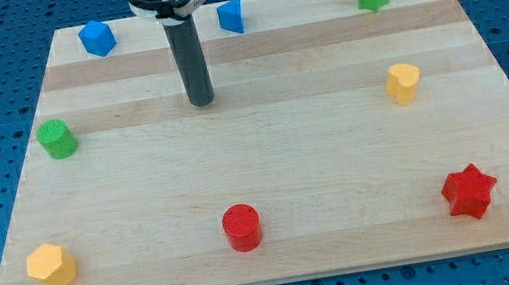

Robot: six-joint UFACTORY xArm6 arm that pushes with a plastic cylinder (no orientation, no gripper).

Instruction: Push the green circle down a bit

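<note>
Rod end effector, without jaws to spread or pinch, stood upright in the upper middle of the frame, my tip [202,101] on the bench [269,171]. Well to its left, near the bench's left edge, sat the green circle [57,139], untouched.

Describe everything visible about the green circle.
The green circle is a short bright green cylinder that looks like plastic, standing upright on its flat base with its round top face up. It sits on the light wooden board near the view's left edge, in the upper half. Nothing but the board touches it. My tip is well off to its right and slightly higher in the view, apart from it. The nearest block, a blue one, lies above it.
</note>
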